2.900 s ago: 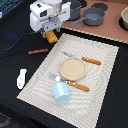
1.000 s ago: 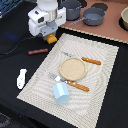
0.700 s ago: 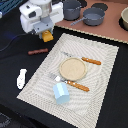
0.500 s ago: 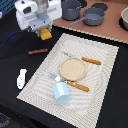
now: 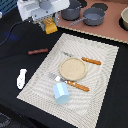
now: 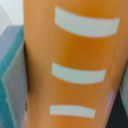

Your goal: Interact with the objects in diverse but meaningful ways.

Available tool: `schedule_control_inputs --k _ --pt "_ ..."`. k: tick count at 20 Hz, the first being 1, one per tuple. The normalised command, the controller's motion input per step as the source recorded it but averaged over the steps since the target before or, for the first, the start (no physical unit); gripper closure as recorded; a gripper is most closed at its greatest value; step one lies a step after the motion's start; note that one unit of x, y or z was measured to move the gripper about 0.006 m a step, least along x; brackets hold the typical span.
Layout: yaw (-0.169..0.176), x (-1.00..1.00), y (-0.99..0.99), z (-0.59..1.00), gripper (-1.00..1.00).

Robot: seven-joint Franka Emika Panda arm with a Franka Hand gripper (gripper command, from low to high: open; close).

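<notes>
My gripper point(image 5: 49, 22) hangs at the back of the exterior view's left, shut on the ridged orange-yellow block point(image 5: 50, 26), which is lifted off the dark table. In the wrist view the orange block point(image 6: 75, 65) with its pale stripes fills nearly the whole picture, and the fingers show at its left and right edges. The thin dark-brown stick point(image 5: 38, 51) lies on the black surface left of the mat. A white bone-shaped piece point(image 5: 21, 78) rests nearer the front left. The light blue faceted cup point(image 5: 61, 93) stands on the mat's front part.
A striped placemat point(image 5: 102, 95) holds a tan plate point(image 5: 73, 68) and two orange-handled utensils point(image 5: 91, 61) point(image 5: 78, 85). Two grey pots point(image 5: 71, 11) point(image 5: 93, 17) stand on a brown board point(image 5: 115, 30) at the back.
The gripper has shifted toward the exterior view's left and back, and the orange-yellow block has risen with it off the table.
</notes>
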Motion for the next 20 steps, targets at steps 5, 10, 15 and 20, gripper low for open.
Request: schedule_control_inputs --k 5,10,15,20 --pt "-0.032 0.98 0.0 0.38 1.0" --pt "-0.036 0.94 0.0 0.04 1.0" --pt "-0.03 0.94 0.0 0.0 1.0" --pt "-0.027 0.94 0.02 0.0 1.0"
